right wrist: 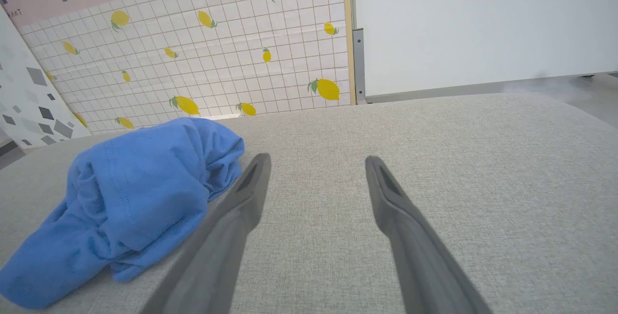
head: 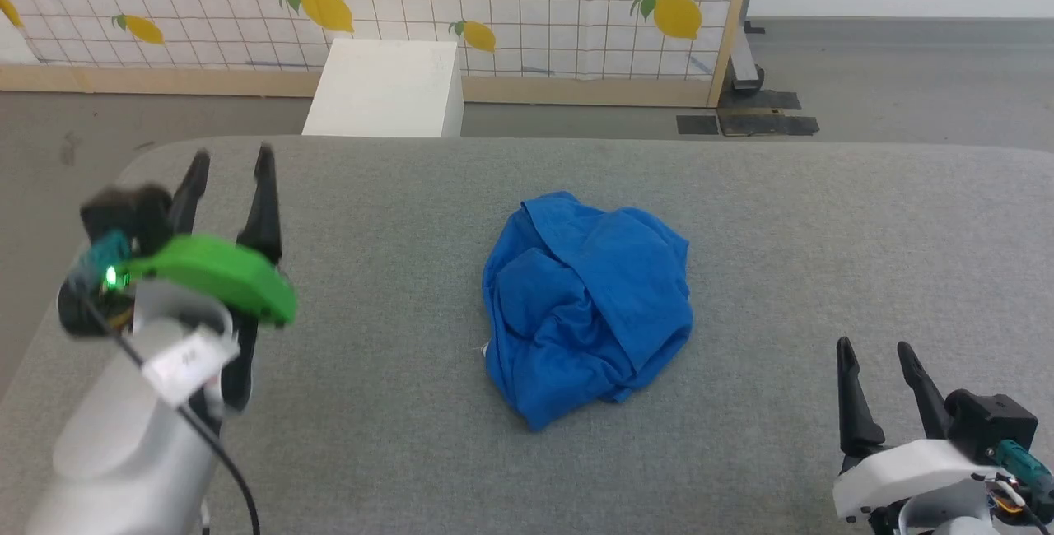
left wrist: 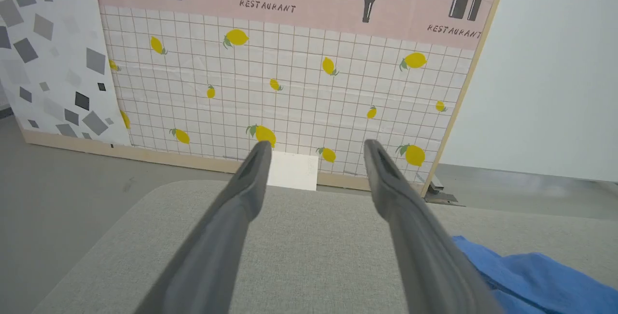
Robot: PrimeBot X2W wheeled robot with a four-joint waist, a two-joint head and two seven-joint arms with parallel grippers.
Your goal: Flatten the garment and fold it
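Garment (head: 585, 304): bright blue soft shirt, crumpled into one rounded heap with deep folds and overlapping layers. Not flattened, not folded.
Garment position: on the table (head: 395, 403), about midway between the table's left and right ends and midway between its far and near edges.
Garment detail: a stitched hem line runs across one upper fold in the right wrist view (right wrist: 130, 193). A small pale spot shows at the heap's edge on the table's left side, too small to identify.
Garment contact: rests on the table surface only. Neither gripper touches it.
Table: grey fabric-covered top with rounded far corners.
Right gripper (head: 874, 346): above the table's near right corner, well apart from the garment. Its two dark fingers are spread wide with nothing between them; the right wrist view (right wrist: 317, 158) shows bare table in the gap.
Left gripper (head: 232, 155): raised above the table's left end, toward the far edge, well apart from the garment. Fingers are spread wide and empty in the left wrist view (left wrist: 316, 144), where the garment (left wrist: 531, 275) shows at the lower right.
White box (head: 387, 86): on the floor just behind the table's far edge, toward its left half.
Lemon-print panel (head: 510, 0): upright behind the white box, beyond the table's far edge, in a pale wooden frame.
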